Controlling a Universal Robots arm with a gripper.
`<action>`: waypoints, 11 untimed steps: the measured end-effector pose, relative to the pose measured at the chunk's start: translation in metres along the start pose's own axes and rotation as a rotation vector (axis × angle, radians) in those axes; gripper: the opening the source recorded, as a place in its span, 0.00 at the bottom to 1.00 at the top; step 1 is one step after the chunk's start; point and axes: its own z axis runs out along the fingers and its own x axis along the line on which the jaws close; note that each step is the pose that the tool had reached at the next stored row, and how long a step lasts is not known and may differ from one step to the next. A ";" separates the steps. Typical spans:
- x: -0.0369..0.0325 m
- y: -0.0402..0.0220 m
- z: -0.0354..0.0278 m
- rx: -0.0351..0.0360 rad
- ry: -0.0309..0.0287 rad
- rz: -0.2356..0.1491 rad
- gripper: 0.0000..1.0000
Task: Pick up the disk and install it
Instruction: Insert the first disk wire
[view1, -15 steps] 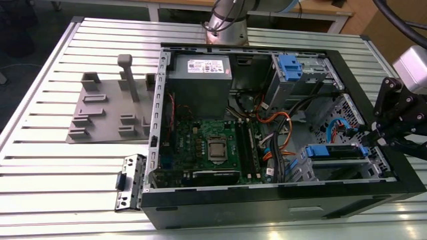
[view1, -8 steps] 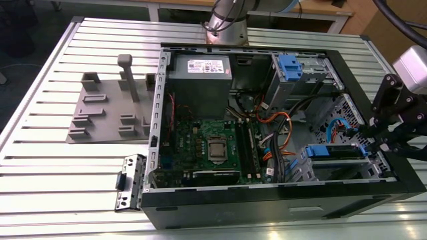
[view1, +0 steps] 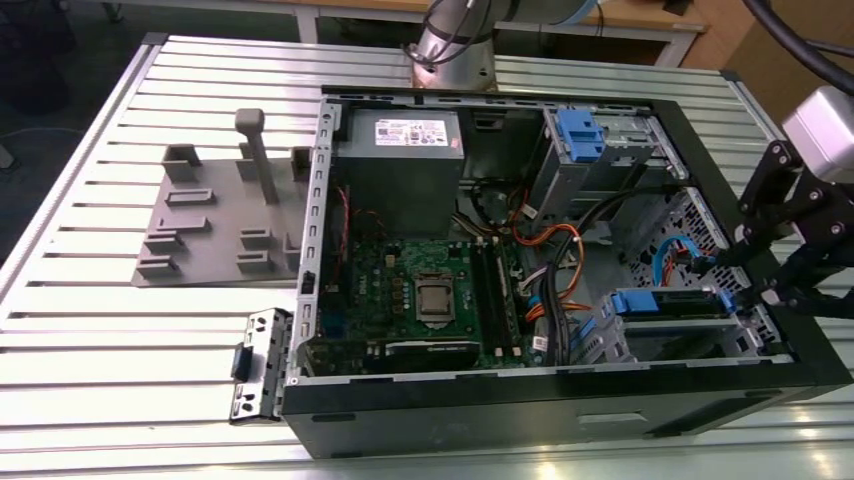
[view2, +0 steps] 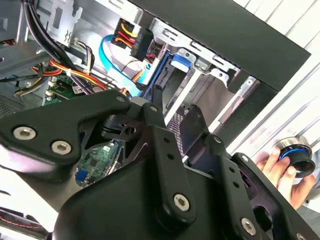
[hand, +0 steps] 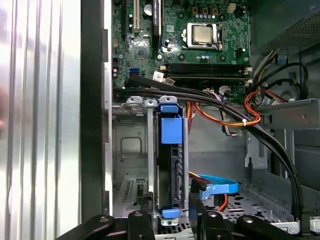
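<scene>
The gripper (view1: 774, 290) hung at the open computer case's (view1: 561, 415) edge on the exterior view's right, its black linkage just outside the case wall. Directly in front of it, the disk (view1: 667, 303) sat in the drive cage, blue carrier frame toward the fingers. In the first wrist view the disk (hand: 170, 160) stood edge-on between the two black fingertips (hand: 145, 205), which flanked its near end close on either side; whether they touched it could not be told, and the finger ends were in view. The jaws stood partly apart, roughly the disk's thickness plus a little.

Beyond the disk lay the green motherboard (hand: 200, 45) with its CPU in the socket (hand: 202, 34); its printing was too small to read. The white sticker on the grey power supply (view1: 398, 160) carried text that could not be made out.

In the second wrist view the gripper's black links (view2: 150, 165) hid most of the cage, leaving a strip of the blue frame (view2: 177, 62) showing. A person's hand (view2: 282, 170) held a round black knob with a blue ring (view2: 294, 152) beside the case, partly cut off.
</scene>
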 end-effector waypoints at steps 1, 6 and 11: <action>-0.0041 -0.0003 0.0006 -0.0001 0.0009 0.000 0.41; -0.0212 -0.0048 0.0044 -0.0003 0.0066 0.000 0.41; -0.0310 -0.0124 0.0092 -0.0003 0.0174 0.001 0.41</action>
